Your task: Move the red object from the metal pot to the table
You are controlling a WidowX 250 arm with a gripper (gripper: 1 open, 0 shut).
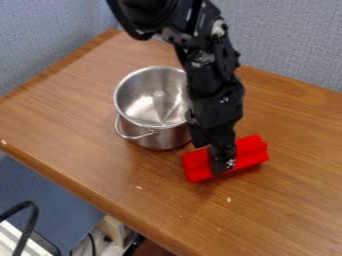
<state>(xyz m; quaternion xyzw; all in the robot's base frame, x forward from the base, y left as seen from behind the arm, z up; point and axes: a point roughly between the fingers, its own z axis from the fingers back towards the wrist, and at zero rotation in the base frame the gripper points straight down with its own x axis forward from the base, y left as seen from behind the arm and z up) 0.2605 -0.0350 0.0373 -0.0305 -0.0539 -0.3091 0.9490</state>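
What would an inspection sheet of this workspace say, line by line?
Surface: brown wooden tabletop, visible grain
Job's things: red block on the tabletop, right beside the steel pot; pot upright, no red object seen inside
Clutter: nothing seen on the tabletop
Pincer: over the red block, fingertips low at it; grip unclear
Cables: black cable at the lower left, off the table
Surroundings: grey-blue fabric-like panels behind

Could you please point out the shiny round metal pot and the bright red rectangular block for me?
Shiny round metal pot (138,132): current camera view, on its outer side wall, below the rim.
Bright red rectangular block (249,150): current camera view, on its right-hand end, beside the gripper.
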